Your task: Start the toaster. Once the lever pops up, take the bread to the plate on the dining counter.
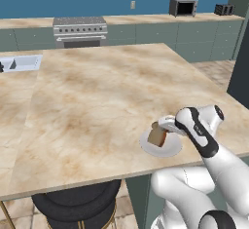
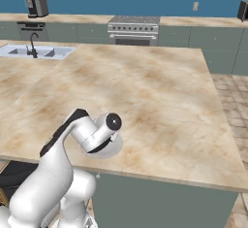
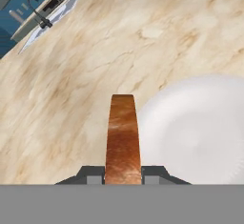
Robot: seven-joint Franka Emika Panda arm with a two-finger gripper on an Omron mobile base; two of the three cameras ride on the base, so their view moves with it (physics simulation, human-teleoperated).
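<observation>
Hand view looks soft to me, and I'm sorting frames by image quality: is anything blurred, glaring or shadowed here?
Hand view: the plate is washed out, its rim fuzzy; the bread between the gripper tips reads clearly. Left base view: flat, even light, faint shadow under the plate. Right base view: no glare, arm hides the bread.

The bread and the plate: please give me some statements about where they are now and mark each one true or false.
1. The tool is shut on the bread. True.
2. The bread lies flat on the plate. False: it is held on edge, standing upright between the fingers.
3. The plate sits on the dining counter, near the edge closest to the robot. True.
4. A second slice already lies on the plate. False: the part of the plate that shows is bare white.
5. The sink is set into the far side of the counter. True.
</observation>
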